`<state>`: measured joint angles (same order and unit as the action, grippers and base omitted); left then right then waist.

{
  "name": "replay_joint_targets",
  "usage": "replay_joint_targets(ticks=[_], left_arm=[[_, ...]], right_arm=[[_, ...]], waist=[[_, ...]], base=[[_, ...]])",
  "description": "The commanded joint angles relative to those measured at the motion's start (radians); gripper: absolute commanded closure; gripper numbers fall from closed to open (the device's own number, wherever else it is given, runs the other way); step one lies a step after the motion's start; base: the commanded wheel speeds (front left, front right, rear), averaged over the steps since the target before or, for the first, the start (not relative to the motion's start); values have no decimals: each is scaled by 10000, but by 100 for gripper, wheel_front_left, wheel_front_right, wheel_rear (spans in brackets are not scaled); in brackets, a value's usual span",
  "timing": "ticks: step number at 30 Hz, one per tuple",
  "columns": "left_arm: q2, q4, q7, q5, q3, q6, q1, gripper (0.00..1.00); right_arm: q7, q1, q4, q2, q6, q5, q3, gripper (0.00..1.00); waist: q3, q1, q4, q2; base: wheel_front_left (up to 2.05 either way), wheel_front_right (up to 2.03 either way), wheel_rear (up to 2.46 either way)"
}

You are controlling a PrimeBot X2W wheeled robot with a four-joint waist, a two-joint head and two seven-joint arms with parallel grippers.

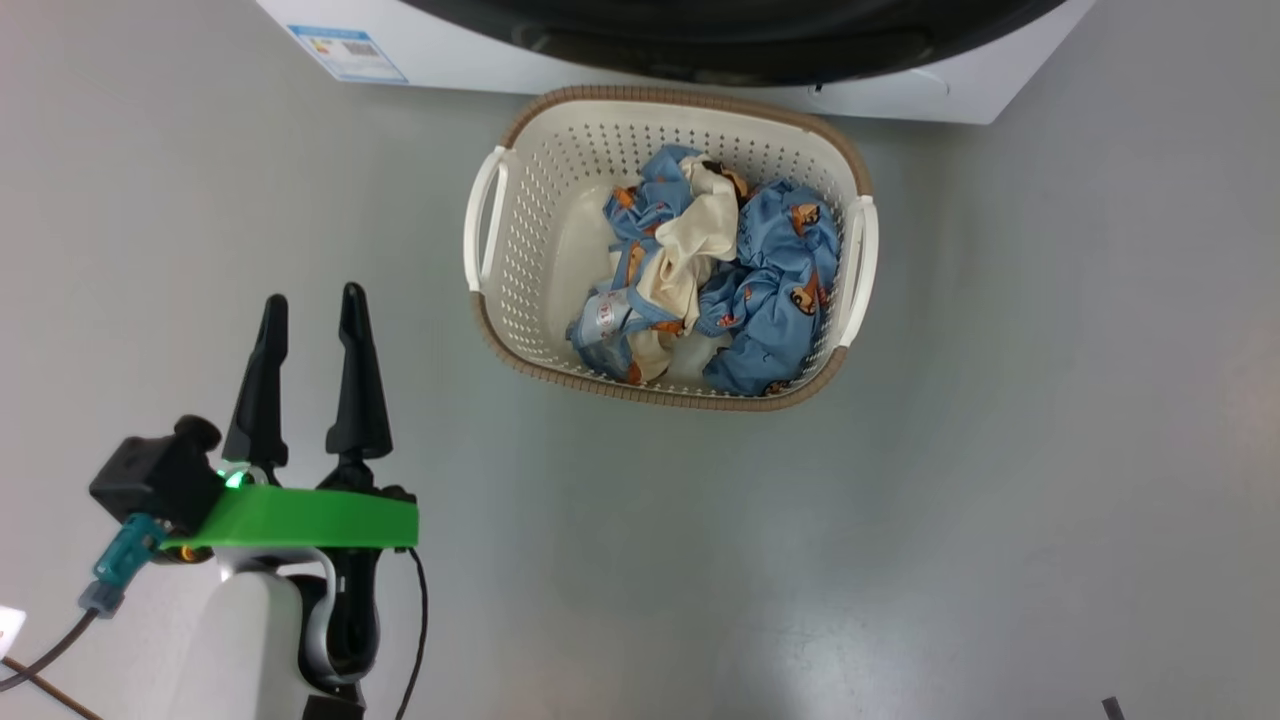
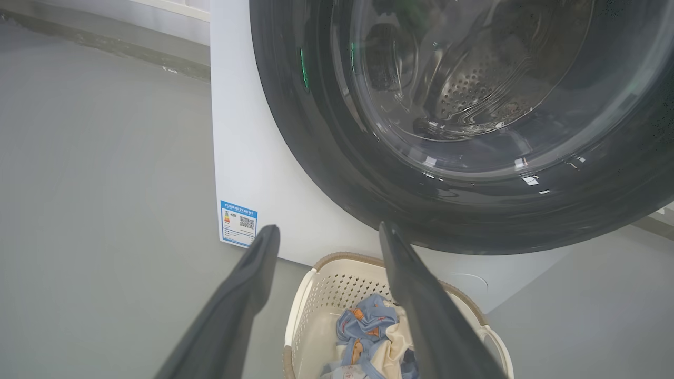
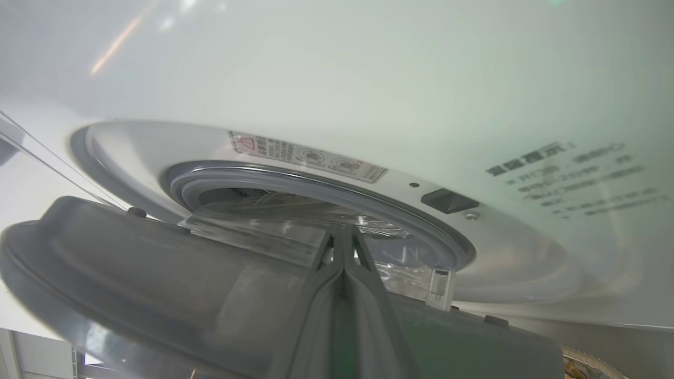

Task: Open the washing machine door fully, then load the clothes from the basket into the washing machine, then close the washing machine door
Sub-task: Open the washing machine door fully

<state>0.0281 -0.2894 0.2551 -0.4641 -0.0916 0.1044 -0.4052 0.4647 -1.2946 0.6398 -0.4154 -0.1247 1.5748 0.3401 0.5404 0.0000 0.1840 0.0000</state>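
The cream basket (image 1: 520, 230) stands on the floor just in front of the white washing machine (image 1: 450, 50), holding the crumpled blue and cream clothes (image 1: 760, 270). My left gripper (image 1: 312, 296) hovers open and empty over the floor to the basket's left. In the left wrist view it (image 2: 327, 227) points at the washing machine door (image 2: 326, 158), whose glass shows the steel drum. In the right wrist view my right gripper (image 3: 342, 231) is shut, its tips against the inner side of the door (image 3: 158, 284). The door stands ajar from the grey seal (image 3: 316, 181).
Bare grey floor (image 1: 1000, 450) lies around the basket. A blue label (image 2: 238, 222) marks the machine's lower corner. A dark latch slot (image 3: 449, 200) sits on the machine's front beside the seal. Cables (image 1: 415, 640) hang by my left arm.
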Motion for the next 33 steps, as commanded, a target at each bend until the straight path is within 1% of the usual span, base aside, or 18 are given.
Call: replay_joint_targets(ticks=[1, 9, 18, 23, 33], left_arm=[[221, 141, 67, -25, 349, -81, 194, 0], [221, 55, 67, 126, 502, -89, 441, 0], [221, -92, 67, 375, 768, -67, 844, 0], [221, -166, 67, 558, 902, -39, 1035, 0], [221, -253, 67, 746, 1070, -52, 1495, 0]], right_arm=[[305, 381, -268, 492, -60, 121, 250, 100], [859, 1142, -333, 499, -60, 478, 221, 100], [1526, 2303, -691, 744, -60, 719, 404, 100], [1835, 2820, -789, 839, -60, 730, 549, 100], [2266, 3856, -1067, 853, -60, 937, 497, 100]], waist=[[-138, 0, -46, 0], [-739, 0, -161, 0], [-1583, 0, -301, 0], [-2077, 0, -254, 0], [-2943, 0, 1, 0]], base=[[0, 0, 0], [0, 0, 0], [0, 0, 0], [0, 0, 0], [0, 0, 0]])
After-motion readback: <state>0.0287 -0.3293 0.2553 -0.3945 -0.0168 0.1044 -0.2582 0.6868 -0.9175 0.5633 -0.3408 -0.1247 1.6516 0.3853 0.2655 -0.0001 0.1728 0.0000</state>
